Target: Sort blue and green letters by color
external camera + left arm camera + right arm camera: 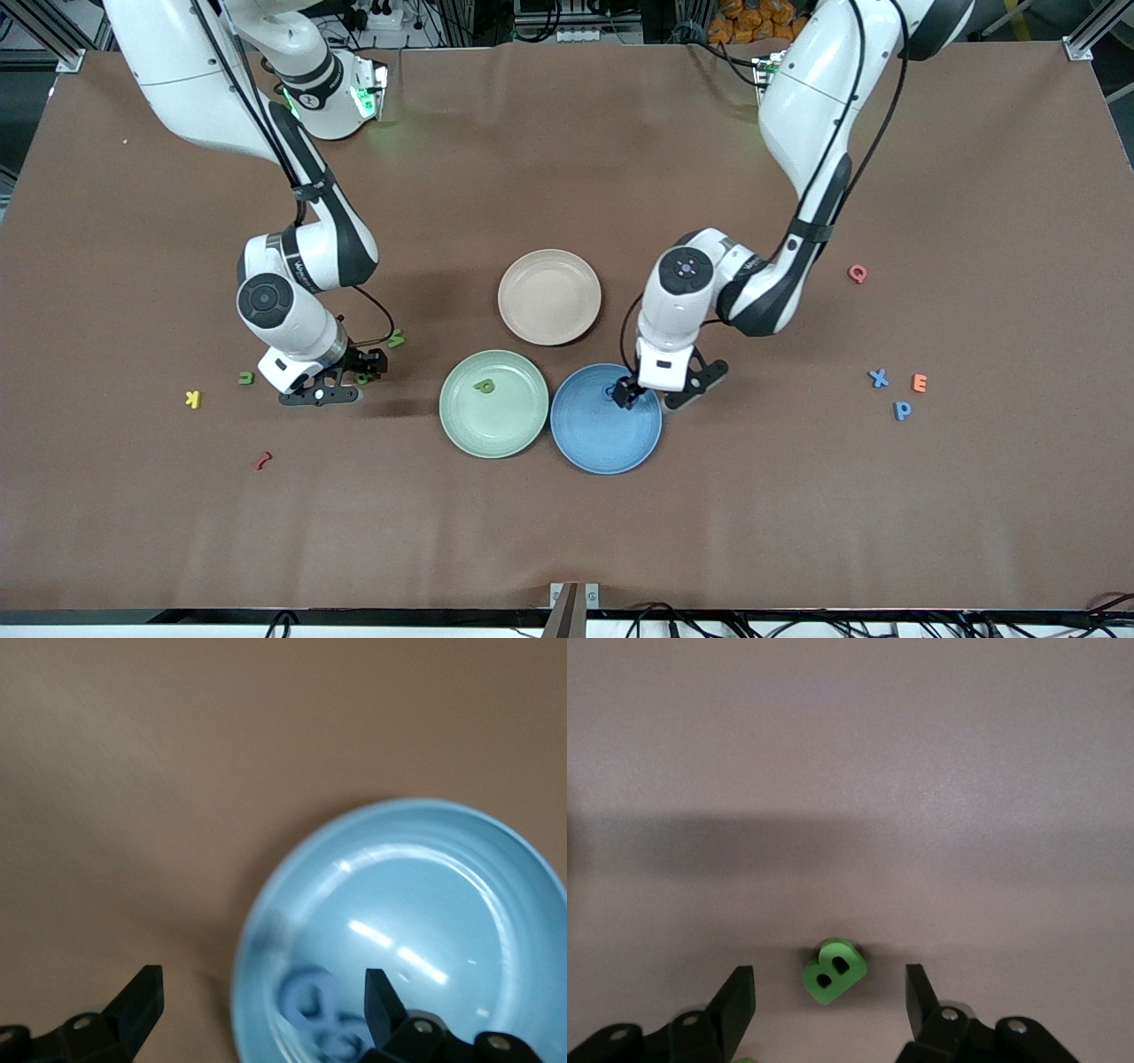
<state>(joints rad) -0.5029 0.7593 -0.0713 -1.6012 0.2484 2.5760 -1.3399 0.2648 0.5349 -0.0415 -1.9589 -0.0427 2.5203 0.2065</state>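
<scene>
Front view: left tool (627, 393) spread over blue plate (606, 443) rim; right tool (370, 366) spread, straddling green letter (834, 971).

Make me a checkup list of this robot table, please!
Surface: brown table, three plates.
Job's things: blue letters in blue plate; green letter in green plate; green B, X, P on table.
Clutter: K, red letter, Q, E, pink plate.
Grippers: left tool open over blue plate; right tool open around green B.
Cables: on arms, along table edges.
Surroundings: metal frame.
</scene>
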